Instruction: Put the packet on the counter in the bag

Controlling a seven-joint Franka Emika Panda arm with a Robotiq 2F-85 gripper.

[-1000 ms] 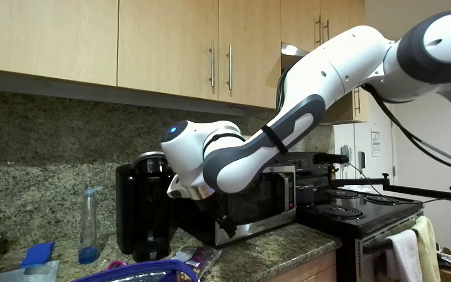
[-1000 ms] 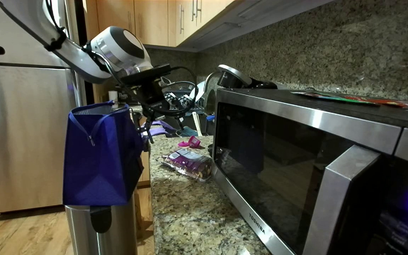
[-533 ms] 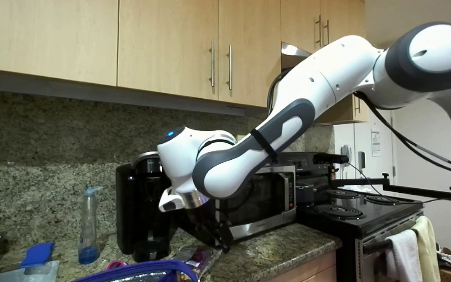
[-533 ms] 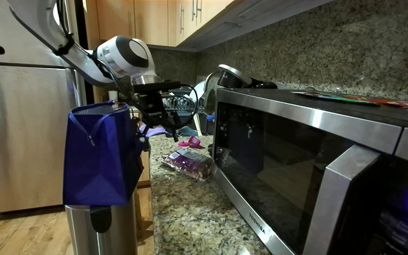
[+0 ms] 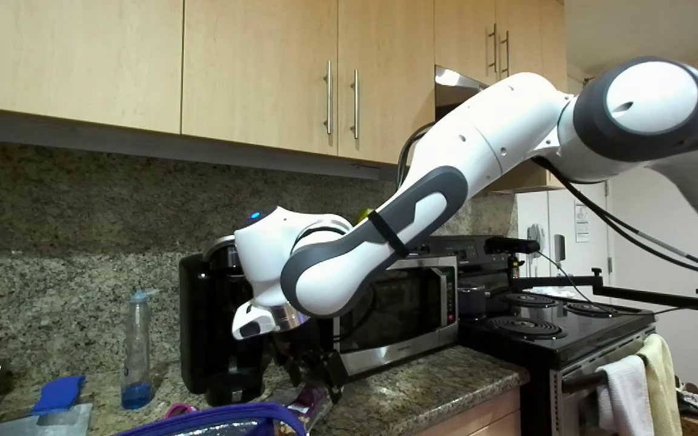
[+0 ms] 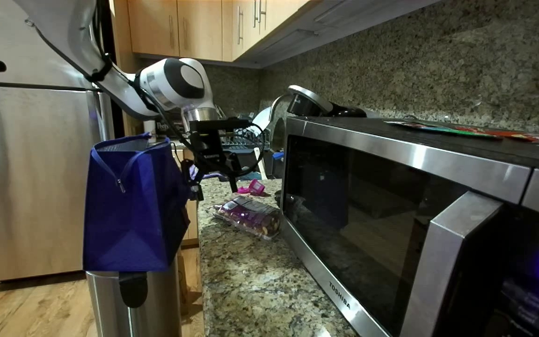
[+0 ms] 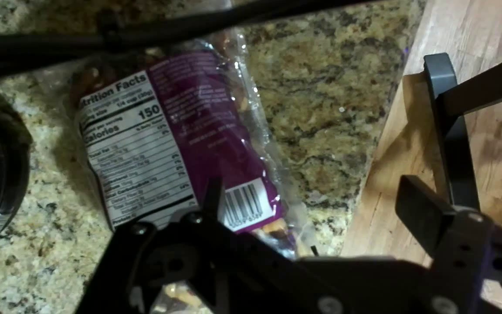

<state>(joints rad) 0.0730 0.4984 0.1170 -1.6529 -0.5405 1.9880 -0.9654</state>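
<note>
The packet (image 6: 248, 216), clear plastic with a purple and white label, lies flat on the granite counter (image 6: 246, 295). It also shows in the wrist view (image 7: 203, 126) and partly behind the bag rim in an exterior view (image 5: 308, 402). The blue bag (image 6: 124, 215) stands open-topped beside the counter edge; its purple-edged rim (image 5: 234, 413) shows in an exterior view. My gripper (image 6: 215, 188) is open and empty, above the counter edge between bag and packet. In the wrist view my gripper (image 7: 316, 194) has one finger over the packet's barcode end, the other over the floor.
The microwave (image 6: 367, 187) stands close beside the packet. A pink cup (image 6: 256, 187) lies behind it. The black coffee maker (image 5: 222, 327) and clear bottle (image 5: 137, 357) stand by the backsplash. A steel bin (image 6: 157, 304) is under the bag. A black bar (image 7: 456, 144) shows at right.
My gripper has come down and moved toward the packet and counter, and turned to point more straight down. The packet and bag have not moved.
</note>
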